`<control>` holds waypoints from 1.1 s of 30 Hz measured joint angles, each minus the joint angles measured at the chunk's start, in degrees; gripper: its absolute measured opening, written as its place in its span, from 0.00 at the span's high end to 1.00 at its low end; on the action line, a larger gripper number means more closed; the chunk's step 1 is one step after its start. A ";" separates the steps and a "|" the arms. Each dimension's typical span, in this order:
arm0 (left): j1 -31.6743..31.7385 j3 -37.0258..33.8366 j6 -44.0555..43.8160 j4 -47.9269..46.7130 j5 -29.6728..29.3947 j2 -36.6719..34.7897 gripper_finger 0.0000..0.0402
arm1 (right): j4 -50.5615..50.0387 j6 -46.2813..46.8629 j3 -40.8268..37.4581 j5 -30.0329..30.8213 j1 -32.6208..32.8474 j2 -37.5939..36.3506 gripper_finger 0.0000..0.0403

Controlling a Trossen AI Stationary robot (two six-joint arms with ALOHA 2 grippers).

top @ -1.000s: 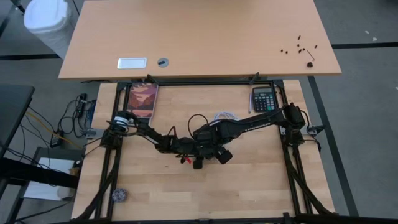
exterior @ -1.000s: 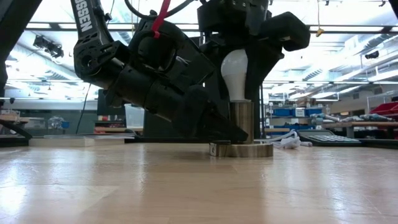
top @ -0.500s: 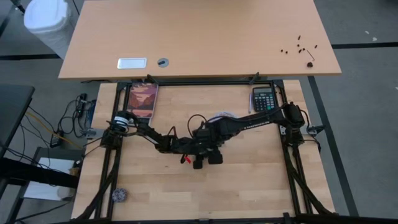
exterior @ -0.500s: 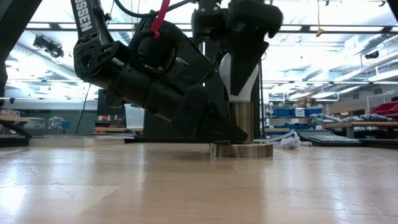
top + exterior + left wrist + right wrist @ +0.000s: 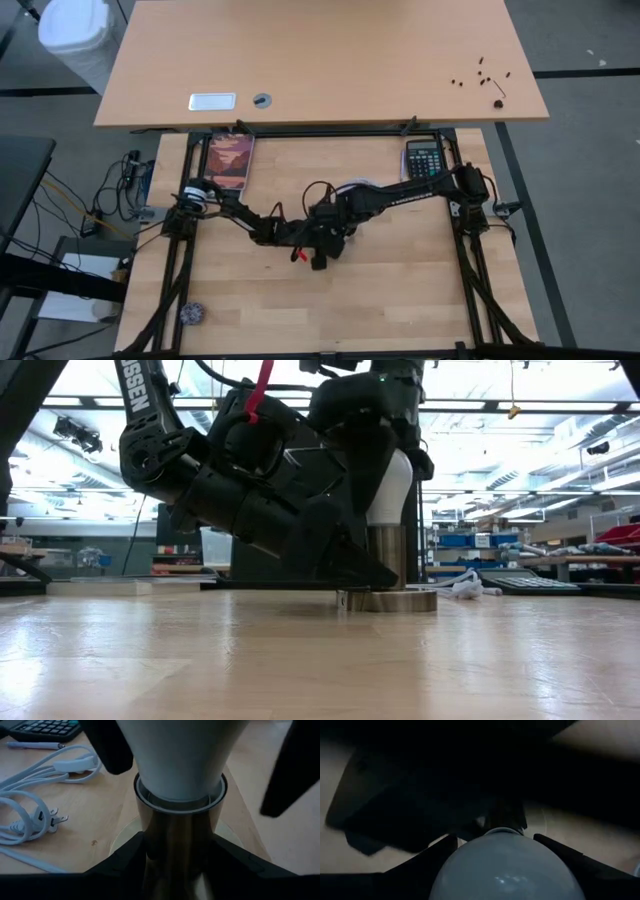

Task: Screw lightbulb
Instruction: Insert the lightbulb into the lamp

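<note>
Standing upright in the socket point(image 5: 387, 565) at mid-worktop point(image 5: 400, 300), your lightbulb point(image 5: 390, 490) is gripped around its globe from above by the right tool point(image 5: 507, 850). Left tool point(image 5: 177, 855) clamps the socket barrel. Cord point(image 5: 30, 810) and calculator point(image 5: 424, 158) lie beyond.

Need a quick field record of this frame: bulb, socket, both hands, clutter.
lightbulb: upright, base seated in the socket
socket: metal cylinder on round base, standing on the table
left hand: fingers on either side of the socket barrel, bracing it
right hand: above, fingers on either side of the bulb's globe
cord: white, loose beside the socket
calculator: far right of table
</note>
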 joint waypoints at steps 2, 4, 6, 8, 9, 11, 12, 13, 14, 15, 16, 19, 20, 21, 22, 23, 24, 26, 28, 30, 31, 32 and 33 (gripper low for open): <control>0.00 -0.07 -0.11 0.30 -0.11 0.00 0.52 | -0.23 2.85 -0.02 -0.02 -0.46 0.00 0.34; 0.04 -0.09 -0.31 0.61 -0.13 0.04 0.52 | -0.60 5.19 -0.04 -0.06 -0.86 0.00 0.34; 0.04 -0.13 -0.28 0.86 -0.30 0.07 0.52 | -0.83 7.91 -0.07 -0.21 -1.13 0.00 0.33; 0.04 -0.14 -0.30 0.97 -0.35 0.07 0.52 | -1.15 10.85 -0.07 -0.24 -1.35 0.00 0.33; 0.02 -0.15 -0.26 0.93 -0.34 0.07 0.52 | -1.29 12.36 -0.07 -0.23 -1.43 0.00 0.33; 0.03 -0.13 -0.48 0.67 -0.33 0.07 0.52 | -1.60 14.80 -0.04 -0.14 -1.54 0.00 0.33; 0.04 -0.11 -0.48 0.41 -0.32 0.07 0.52 | -1.71 15.36 -0.04 0.06 -1.54 0.00 0.33; 0.04 -0.09 -0.48 0.27 -0.35 0.07 0.52 | -1.75 15.46 -0.04 0.24 -1.54 0.00 0.34; 0.04 -0.09 -0.48 0.27 -0.33 0.07 0.52 | -1.78 15.45 -0.04 0.43 -1.54 0.00 0.34; 0.04 -0.09 -0.48 0.29 -0.33 0.07 0.52 | -1.82 15.40 -0.04 0.54 -1.54 0.00 0.34; 0.04 -0.07 -0.48 0.27 -0.33 0.07 0.52 | -1.84 15.34 -0.04 0.62 -1.54 0.00 0.34; 0.04 -0.07 -0.58 0.24 -0.37 0.07 0.52 | -1.87 13.72 -0.04 1.49 -1.54 0.00 0.32; 0.02 -0.07 -0.67 0.22 -0.37 0.07 0.52 | -1.88 12.39 -0.02 1.87 -1.56 0.00 0.30; 0.02 -0.07 -0.69 0.18 -0.37 0.07 0.52 | -1.88 10.90 -0.02 1.92 -1.58 0.00 0.29; 0.02 -0.07 -0.68 0.13 -0.37 0.07 0.52 | -1.88 9.40 -0.02 1.95 -1.61 0.00 0.27; 0.02 -0.04 -0.65 0.09 -0.33 0.07 0.52 | -1.90 7.95 -0.02 1.97 -1.61 0.00 0.25; 0.00 -0.02 -0.63 0.09 -0.33 0.07 0.52 | -1.90 6.75 -0.02 1.95 -1.61 0.00 0.24; -0.04 -0.02 -0.57 0.06 -0.33 0.07 0.52 | -1.92 4.87 -0.02 1.89 -1.61 0.00 0.20; -0.08 -0.02 -0.37 0.05 -0.28 0.07 0.52 | -1.90 3.13 -0.02 1.66 -1.63 0.00 0.16; -0.09 -0.02 -0.20 0.04 -0.28 0.07 0.52 | -1.84 1.34 0.03 1.45 -1.63 0.00 0.12; -0.11 -0.02 -0.02 0.05 -0.27 0.04 0.52 | -1.88 0.27 0.23 1.28 -1.63 0.00 0.11; -0.12 -0.02 0.08 0.04 -0.23 0.04 0.52 | -1.98 -0.25 0.41 1.21 -1.63 0.03 0.10; -0.13 -0.02 0.11 0.06 -0.07 0.03 0.52 | -2.39 -0.74 0.80 1.15 -1.63 0.09 0.09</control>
